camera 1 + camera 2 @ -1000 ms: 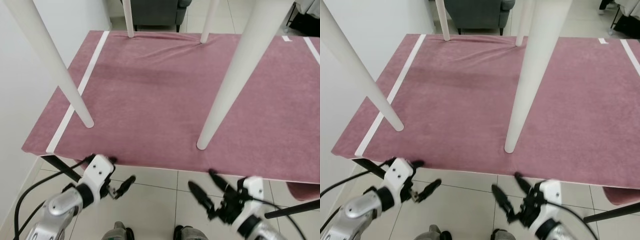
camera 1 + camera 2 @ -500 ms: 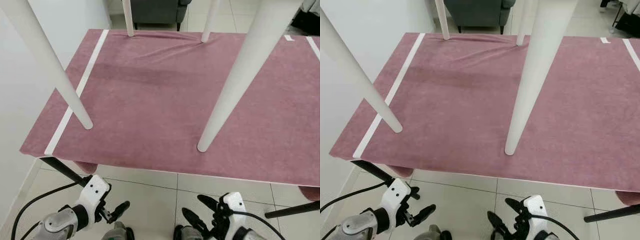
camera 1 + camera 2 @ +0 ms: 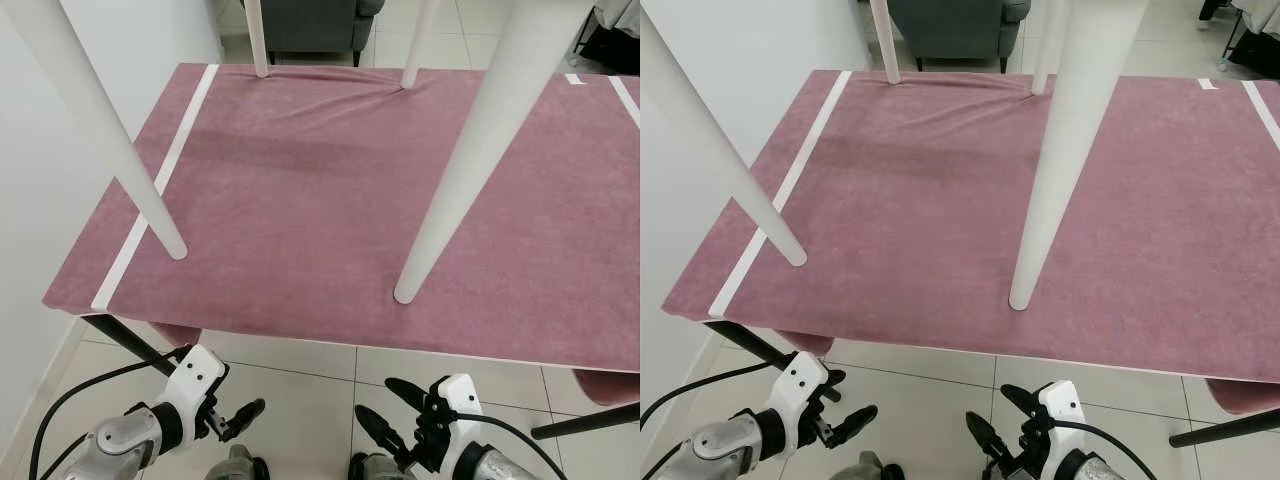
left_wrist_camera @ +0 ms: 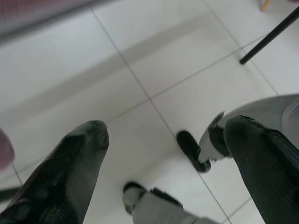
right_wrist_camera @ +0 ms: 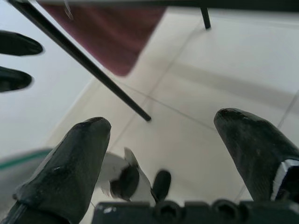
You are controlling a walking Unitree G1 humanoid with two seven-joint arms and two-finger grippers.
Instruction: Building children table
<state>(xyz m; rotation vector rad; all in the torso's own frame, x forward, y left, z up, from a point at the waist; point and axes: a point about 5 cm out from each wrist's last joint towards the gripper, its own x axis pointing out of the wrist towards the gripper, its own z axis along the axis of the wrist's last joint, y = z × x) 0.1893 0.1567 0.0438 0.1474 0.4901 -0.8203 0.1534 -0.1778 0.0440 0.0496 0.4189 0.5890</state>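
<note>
Hanging low now: left pincer (image 3: 243, 414) and right pincer (image 3: 384, 410), both released, dropped from surface (image 3: 300, 200) edge to bottom of frame. White table legs (image 3: 455, 170) fill upper frame, ends up. Judging grasp abandoned; assembly not advancing.

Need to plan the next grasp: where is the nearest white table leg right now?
In the left eye view, the thick white table leg stands right of centre on the pink cloth, its tip near the front edge, above the right gripper.
</note>
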